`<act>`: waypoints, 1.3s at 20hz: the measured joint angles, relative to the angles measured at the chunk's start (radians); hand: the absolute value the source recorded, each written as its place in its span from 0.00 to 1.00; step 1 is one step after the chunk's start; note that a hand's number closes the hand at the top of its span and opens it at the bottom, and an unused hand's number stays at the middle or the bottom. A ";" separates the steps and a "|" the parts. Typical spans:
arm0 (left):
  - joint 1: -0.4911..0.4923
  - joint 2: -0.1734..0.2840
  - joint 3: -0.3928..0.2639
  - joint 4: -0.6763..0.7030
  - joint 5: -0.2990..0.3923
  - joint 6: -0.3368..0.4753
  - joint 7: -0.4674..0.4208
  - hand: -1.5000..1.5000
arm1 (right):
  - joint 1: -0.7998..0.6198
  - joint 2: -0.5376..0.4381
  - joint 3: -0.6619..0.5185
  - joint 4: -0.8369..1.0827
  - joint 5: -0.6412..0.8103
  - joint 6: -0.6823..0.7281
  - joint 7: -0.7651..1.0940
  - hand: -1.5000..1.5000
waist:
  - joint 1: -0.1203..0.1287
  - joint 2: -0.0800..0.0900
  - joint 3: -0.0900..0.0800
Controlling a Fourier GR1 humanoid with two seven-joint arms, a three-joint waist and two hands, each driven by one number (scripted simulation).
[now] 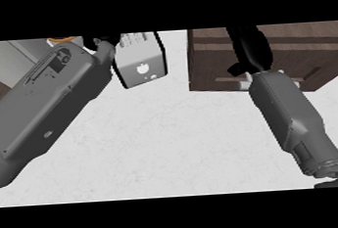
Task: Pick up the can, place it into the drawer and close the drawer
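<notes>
Two grey forearms, smooth rounded shells. Left forearm (45,106) bulky, flat panel along its top with a dark slot and small markings near the wrist. Right forearm (292,123) slimmer, ridged darker collar at the elbow end. Right hand (249,47) black, glossy. Left hand (103,41) black, mostly hidden behind the wrist.

left forearm (45,106): raised, hand hidden | right hand (249,45): extended forward, fingers unclear
</notes>
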 measured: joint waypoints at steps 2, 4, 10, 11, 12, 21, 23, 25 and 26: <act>-0.001 0.007 0.004 -0.006 -0.005 -0.002 0.009 0.00 | -0.035 -0.009 -0.016 0.049 0.001 -0.027 0.004 0.00 | 0.005 0.008 0.004; 0.014 0.015 0.003 -0.029 -0.011 0.000 0.015 0.00 | -0.059 -0.011 -0.027 0.091 0.006 -0.060 0.013 0.00 | 0.013 0.012 0.007; 0.026 0.033 0.005 -0.071 -0.030 0.003 0.036 0.00 | -0.142 -0.041 -0.053 0.193 0.009 -0.068 0.023 0.00 | 0.021 0.025 0.013; 0.029 0.034 0.007 -0.078 -0.031 0.003 0.037 0.00 | -0.155 -0.044 -0.053 0.208 0.014 -0.064 0.030 0.00 | 0.023 0.027 0.014; 0.032 0.034 0.007 -0.084 -0.033 0.003 0.039 0.00 | -0.165 -0.050 -0.054 0.221 0.018 -0.062 0.033 0.00 | 0.025 0.028 0.015; 0.046 0.057 0.003 -0.141 -0.047 0.008 0.080 0.00 | -0.234 -0.081 -0.085 0.311 0.000 0.022 -0.007 0.00 | 0.037 0.040 0.024; 0.056 0.061 0.003 -0.156 -0.045 0.003 0.083 0.00 | -0.238 -0.082 -0.122 0.317 -0.040 0.046 -0.056 0.00 | 0.038 0.041 0.025; 0.061 0.064 0.003 -0.165 -0.047 0.005 0.085 0.00 | -0.242 -0.080 -0.171 0.318 -0.090 0.074 -0.105 0.00 | 0.035 0.040 0.024; 0.067 0.067 0.004 -0.168 -0.047 0.005 0.087 0.00 | -0.246 -0.079 -0.200 0.318 -0.122 0.094 -0.131 0.00 | 0.033 0.039 0.024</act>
